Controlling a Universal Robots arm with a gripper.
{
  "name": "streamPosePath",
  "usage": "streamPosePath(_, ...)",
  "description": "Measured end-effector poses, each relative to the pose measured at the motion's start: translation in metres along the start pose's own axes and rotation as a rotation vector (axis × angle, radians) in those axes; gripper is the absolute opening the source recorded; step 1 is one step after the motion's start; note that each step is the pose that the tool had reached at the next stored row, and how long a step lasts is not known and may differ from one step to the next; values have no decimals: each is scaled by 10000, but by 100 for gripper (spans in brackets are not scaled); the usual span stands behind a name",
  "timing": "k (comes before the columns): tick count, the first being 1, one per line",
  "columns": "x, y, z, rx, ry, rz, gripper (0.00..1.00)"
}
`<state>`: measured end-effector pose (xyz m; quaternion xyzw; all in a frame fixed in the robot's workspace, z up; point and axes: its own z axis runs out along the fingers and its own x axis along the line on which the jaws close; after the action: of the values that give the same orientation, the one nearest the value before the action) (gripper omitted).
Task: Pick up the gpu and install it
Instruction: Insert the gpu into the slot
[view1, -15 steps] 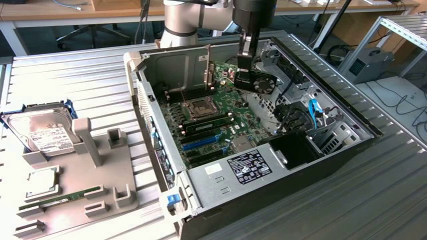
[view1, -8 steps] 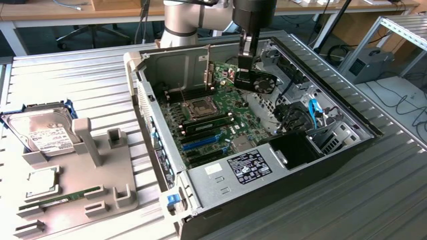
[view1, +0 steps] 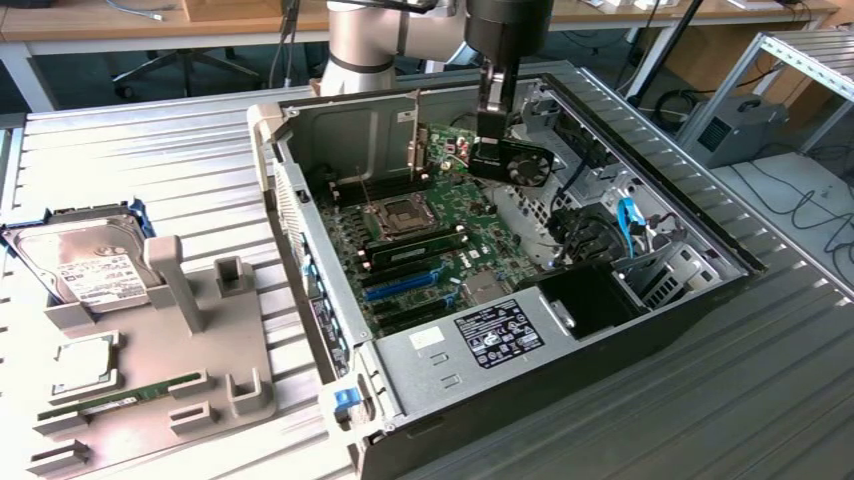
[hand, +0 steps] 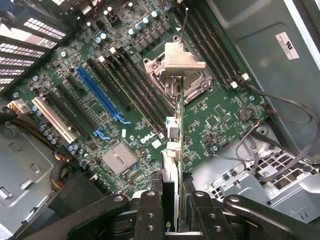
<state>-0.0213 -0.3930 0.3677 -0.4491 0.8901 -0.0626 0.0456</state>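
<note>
Gripper (view1: 491, 140) is clamping the gpu (view1: 507, 158) right now, jaws pressing in on the card from both sides, and it's hanging over the open computer case (view1: 667, 300). From the wrist view, the gripper (hand: 172, 205) is holding the gpu (hand: 172, 145) edge-on, with the dark fingers (hand: 149, 212) squeezing the card's near end and its silver bracket (hand: 182, 60) sticking out at the far end.

The card is riding above the motherboard (hand: 220, 120) and is not yet seated in a slot. In the exterior view its round fan (view1: 531, 168) is facing the camera, and the card is hovering over the far part of the motherboard (view1: 454, 240), close to the case's far wall.

Below it, the CPU socket (view1: 400, 215) is lying near the middle of the board, and the long blue slot (view1: 407, 283) is lying closer to the case's near end, beside the labelled power supply (view1: 494, 335). The wrist view is picking up that same blue slot (hand: 102, 95) off to one side of the card, and the socket (hand: 150, 67) partly behind the bracket.

The case is lying on its side across the middle of the ribbed metal bench (view1: 747, 400). Over by the bench's edge on the exterior view's left, a grey holder (view1: 174, 340) is carrying a silver hard drive (view1: 87, 270), a processor chip (view1: 83, 362) and a green memory stick (view1: 127, 395).
</note>
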Motion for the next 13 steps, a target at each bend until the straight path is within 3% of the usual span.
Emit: streamPosePath(13, 0, 0, 0, 4, -31, -310, 26)
